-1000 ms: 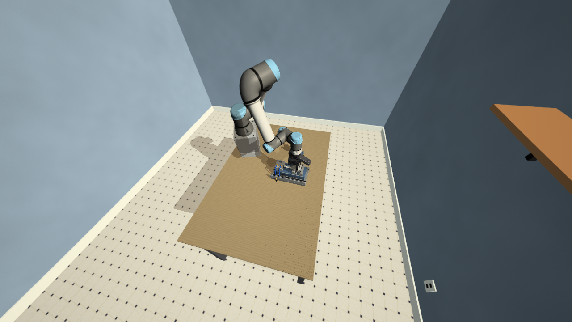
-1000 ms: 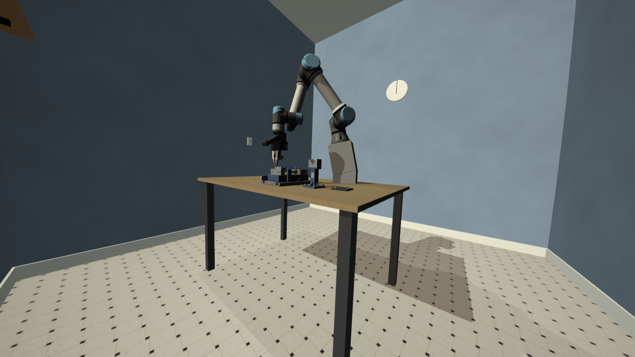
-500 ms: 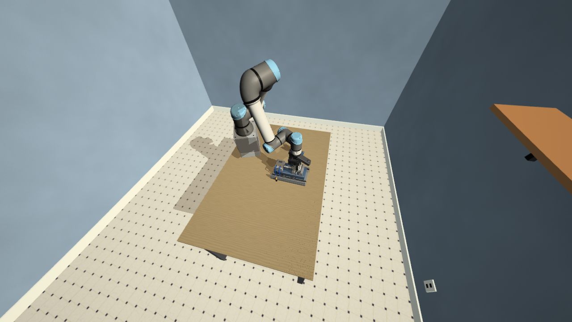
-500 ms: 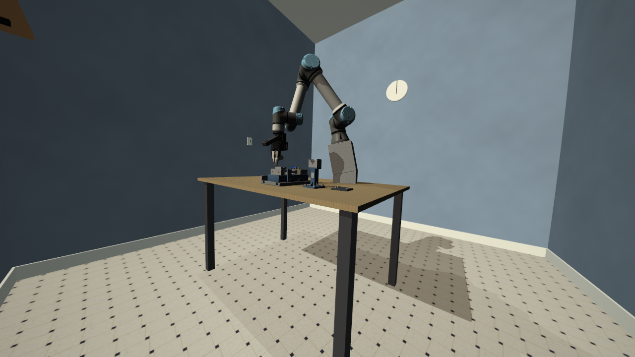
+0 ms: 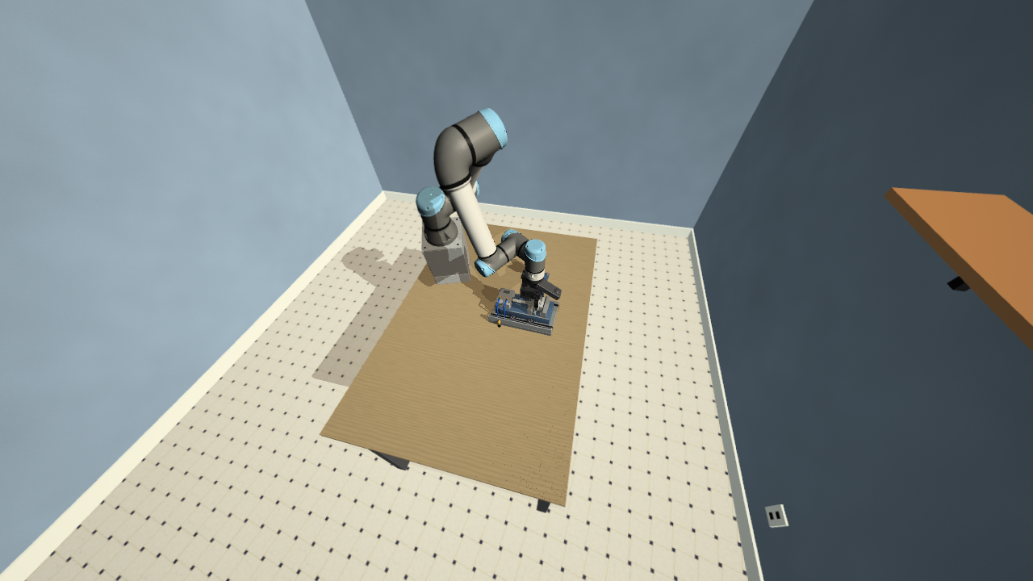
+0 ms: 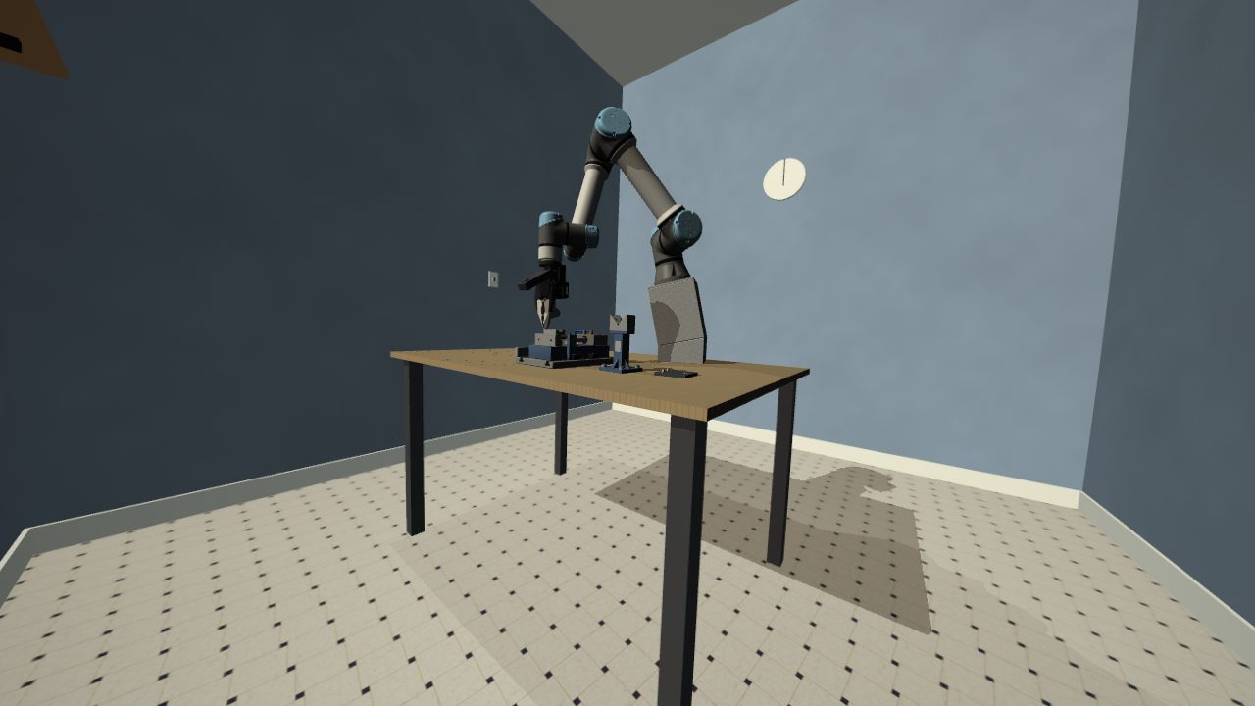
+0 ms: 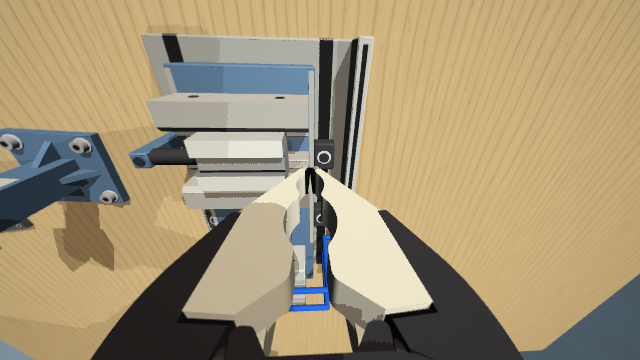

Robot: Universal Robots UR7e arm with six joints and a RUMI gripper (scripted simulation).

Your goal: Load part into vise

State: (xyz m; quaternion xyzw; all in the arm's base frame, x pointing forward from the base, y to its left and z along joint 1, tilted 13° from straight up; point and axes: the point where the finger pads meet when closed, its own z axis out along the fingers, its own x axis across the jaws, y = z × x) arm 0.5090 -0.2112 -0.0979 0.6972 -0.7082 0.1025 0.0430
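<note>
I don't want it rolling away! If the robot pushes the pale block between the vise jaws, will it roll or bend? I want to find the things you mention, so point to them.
The pale block [image 7: 235,146] would probably slide, not roll: its faces look flat. Its straight edges suggest it's stiff. The black rod [image 7: 172,156] at one end might stop it sliding that way.

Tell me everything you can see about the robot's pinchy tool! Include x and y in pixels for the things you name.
The tool [image 5: 537,306] [image 6: 544,327] [image 7: 310,169] has a black body and two cream, hard-looking fingers with curvy notches. They taper to tips that meet: it's shut, holding nothing. It points down above the vise [image 5: 521,317] [image 6: 566,353] [image 7: 192,114]. I can't tell whether its tips touch anything below.
</note>
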